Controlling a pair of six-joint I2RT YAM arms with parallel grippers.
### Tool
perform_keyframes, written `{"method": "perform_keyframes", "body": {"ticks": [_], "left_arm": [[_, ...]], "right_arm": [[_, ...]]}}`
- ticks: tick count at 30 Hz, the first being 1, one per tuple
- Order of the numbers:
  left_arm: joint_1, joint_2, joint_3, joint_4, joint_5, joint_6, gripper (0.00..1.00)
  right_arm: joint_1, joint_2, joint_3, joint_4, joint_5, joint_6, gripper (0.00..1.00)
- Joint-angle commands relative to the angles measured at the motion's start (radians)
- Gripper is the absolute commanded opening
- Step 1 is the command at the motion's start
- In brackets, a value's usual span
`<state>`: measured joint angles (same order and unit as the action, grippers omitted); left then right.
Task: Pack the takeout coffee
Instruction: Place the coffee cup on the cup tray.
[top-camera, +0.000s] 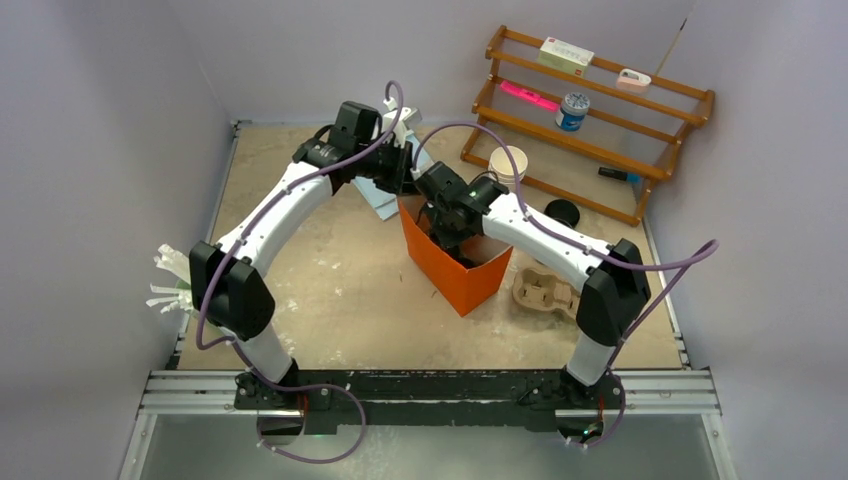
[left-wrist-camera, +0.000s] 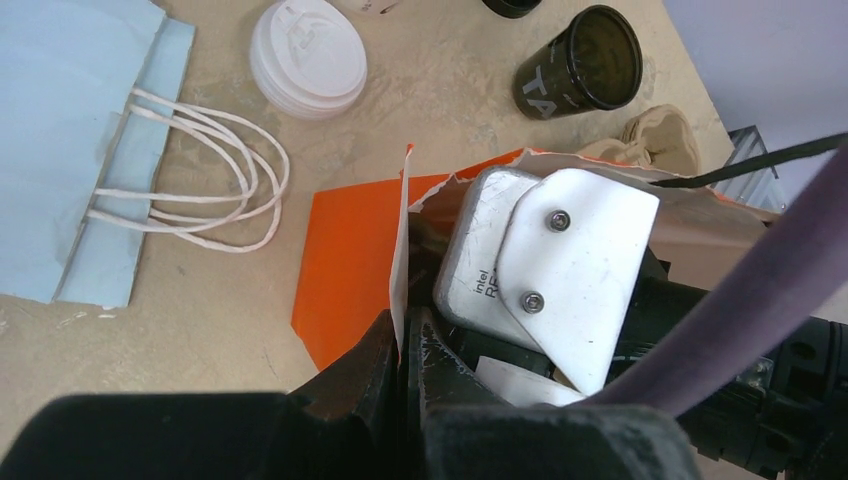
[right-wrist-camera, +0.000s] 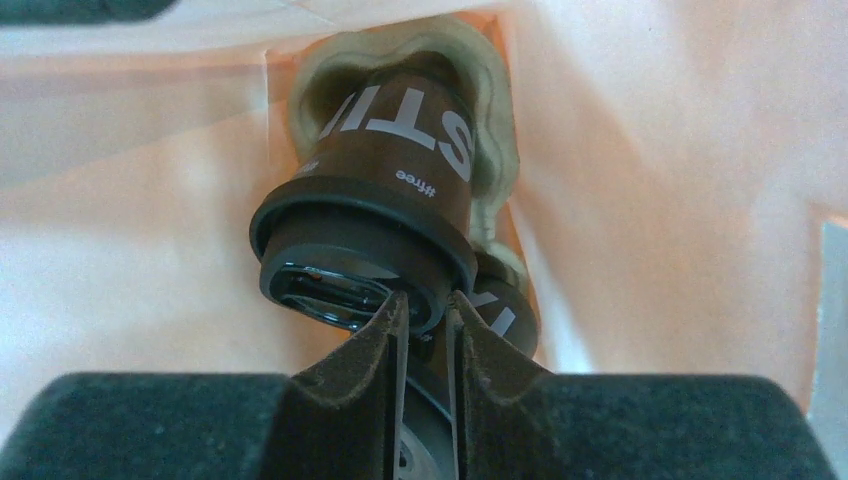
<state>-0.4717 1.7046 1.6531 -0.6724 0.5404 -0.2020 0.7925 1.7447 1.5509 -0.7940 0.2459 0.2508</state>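
Looking inside your orange bag (top-camera: 450, 270): lidded black cup (right-wrist-camera: 400, 150) sits in brown holder (right-wrist-camera: 495, 110) | right claw (right-wrist-camera: 428, 308) almost closed at its lid (right-wrist-camera: 350, 235), pinching or not, can't tell | left claw (left-wrist-camera: 400, 345) pinches bag edge | nearby: open black cup (left-wrist-camera: 580, 65), white lids (left-wrist-camera: 307, 57), blue bag (left-wrist-camera: 70, 130) | tan table (top-camera: 330, 290), wooden rack (top-camera: 600, 110), pale walls (top-camera: 100, 100)

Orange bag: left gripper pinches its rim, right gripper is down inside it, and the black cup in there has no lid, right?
Not quite. The black cup inside the orange bag does have a black lid on, as the right wrist view shows. The rest holds: the left gripper pinches the bag's rim and the right gripper is down inside it.
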Motion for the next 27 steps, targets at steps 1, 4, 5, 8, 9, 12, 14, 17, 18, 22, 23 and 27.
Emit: {"method": "perform_keyframes", "body": {"ticks": [1,4,5,8,9,12,14,17,18,22,23,27], "left_arm": [[-0.045,-0.01,0.025,0.0,0.15,-0.005,0.0],[-0.046,-0.008,0.027,-0.013,0.153,-0.005,0.0],[-0.046,-0.007,0.027,-0.019,0.154,-0.005,0.0],[-0.046,-0.008,0.026,-0.039,0.151,-0.002,0.0],[-0.046,-0.009,0.027,-0.047,0.149,-0.001,0.0],[-0.046,-0.012,0.026,-0.067,0.139,-0.008,0.0],[-0.046,-0.018,0.022,-0.082,0.132,-0.018,0.0],[-0.046,-0.034,0.012,-0.095,0.125,-0.035,0.0],[-0.046,-0.04,0.011,-0.103,0.119,-0.039,0.0],[-0.046,-0.065,0.005,-0.144,0.1,-0.068,0.0],[-0.047,-0.075,-0.001,-0.152,0.105,-0.077,0.0],[-0.047,-0.132,-0.058,-0.181,0.141,-0.12,0.0]], "right_arm": [[-0.004,0.045,0.056,0.089,0.033,-0.011,0.2],[-0.004,0.04,0.063,0.134,0.041,-0.011,0.16],[-0.004,0.038,0.062,0.148,0.048,-0.011,0.14],[-0.004,0.032,0.05,0.201,0.062,-0.015,0.1],[-0.005,0.03,0.048,0.221,0.064,-0.017,0.09],[-0.005,0.025,0.075,0.251,0.066,-0.029,0.07],[-0.004,0.01,0.096,0.241,0.052,-0.036,0.05],[-0.004,-0.029,0.123,0.214,0.009,-0.039,0.05],[-0.004,-0.043,0.135,0.198,-0.005,-0.035,0.03],[-0.005,-0.089,0.179,0.136,-0.061,-0.023,0.0],[-0.004,-0.099,0.186,0.117,-0.079,-0.01,0.0],[-0.001,-0.161,0.175,0.041,-0.167,0.051,0.0]]}}
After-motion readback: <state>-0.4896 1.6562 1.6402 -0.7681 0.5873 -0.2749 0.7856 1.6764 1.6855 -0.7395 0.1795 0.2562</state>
